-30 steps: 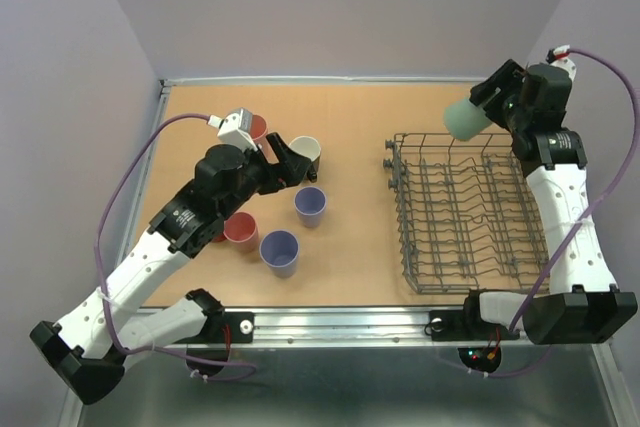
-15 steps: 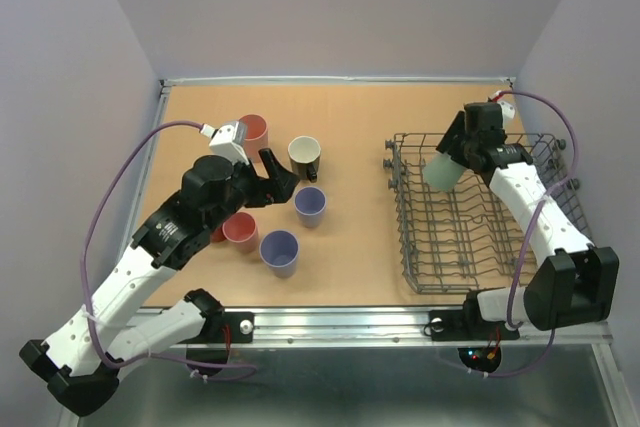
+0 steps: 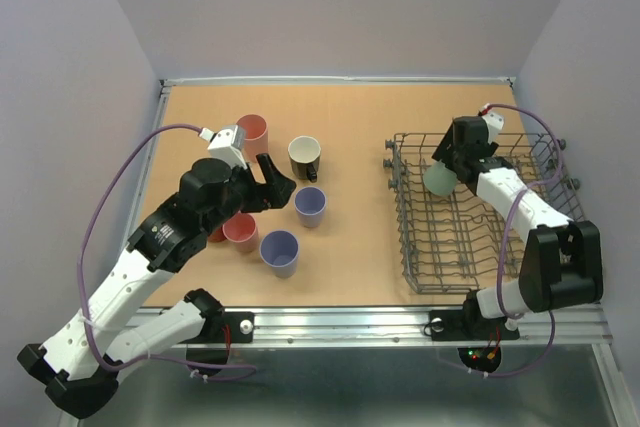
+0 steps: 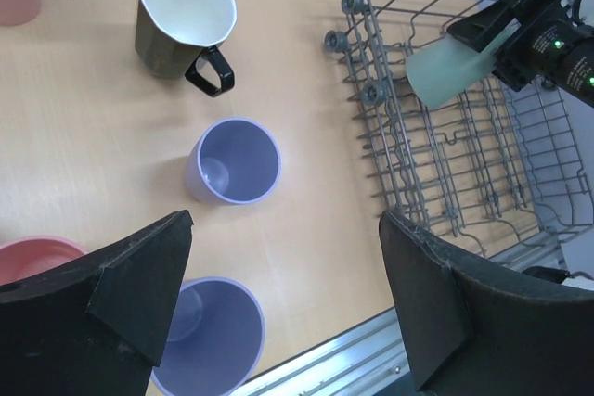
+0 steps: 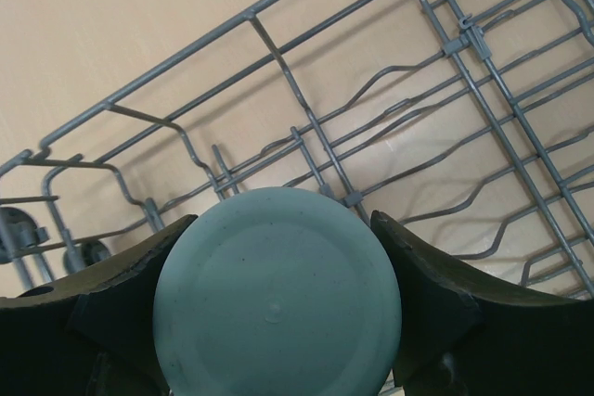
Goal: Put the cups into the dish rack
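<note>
The grey wire dish rack [image 3: 404, 237] stands on the right. My right gripper [image 3: 450, 169] is shut on the sage-green cup [image 3: 438, 181], tilted low over the rack's far left part; its base [image 5: 278, 296] fills the right wrist view between my fingers [image 5: 436, 308], above the rack's wires [image 5: 306, 136]. My left gripper [image 3: 277, 179] is open and empty, hovering over the lavender cups [image 4: 234, 162] [image 4: 206, 336]. The dark mug [image 3: 304, 156] and a pink cup [image 3: 252, 130] stand beyond it. Another pink cup [image 3: 240, 232] is near my arm. The red mug is mostly hidden under the left arm.
The wooden table [image 3: 350, 117] is walled on the left, back and right. A metal rail [image 3: 350, 325] runs along the near edge. Purple cables loop off both arms.
My right gripper has carried the sage-green cup straight down into the rack's far left part. My left gripper has drawn back slightly from the dark mug.
</note>
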You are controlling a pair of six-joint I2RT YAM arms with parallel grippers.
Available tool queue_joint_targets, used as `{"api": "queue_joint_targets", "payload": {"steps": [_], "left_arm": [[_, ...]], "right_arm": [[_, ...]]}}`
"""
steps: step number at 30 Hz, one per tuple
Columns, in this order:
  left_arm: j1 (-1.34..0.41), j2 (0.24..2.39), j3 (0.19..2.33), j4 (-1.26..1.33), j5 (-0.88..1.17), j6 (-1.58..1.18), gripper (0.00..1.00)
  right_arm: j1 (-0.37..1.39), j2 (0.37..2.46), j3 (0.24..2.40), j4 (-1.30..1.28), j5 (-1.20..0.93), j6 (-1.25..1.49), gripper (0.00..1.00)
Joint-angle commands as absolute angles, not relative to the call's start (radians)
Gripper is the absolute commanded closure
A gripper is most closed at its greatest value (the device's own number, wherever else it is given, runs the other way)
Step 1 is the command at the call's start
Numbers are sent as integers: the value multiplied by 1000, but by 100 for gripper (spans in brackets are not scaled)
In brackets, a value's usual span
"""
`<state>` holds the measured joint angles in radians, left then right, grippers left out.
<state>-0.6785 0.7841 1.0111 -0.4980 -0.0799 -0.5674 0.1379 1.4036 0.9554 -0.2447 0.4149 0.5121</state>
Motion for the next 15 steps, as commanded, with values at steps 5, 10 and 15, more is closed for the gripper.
{"api": "queue_joint_targets", "payload": {"steps": [5, 10, 15], "left_arm": [[-675, 821, 1107, -546, -54, -532, 8], [-675, 845, 1121, -549, -54, -534, 9], [-675, 853, 1127, -535, -60, -555, 10]], "right_arm": [[137, 1517, 927, 27, 474, 469, 100], [140, 1551, 916, 80, 483, 471, 100], [158, 1568, 897, 107, 479, 456, 100]]}}
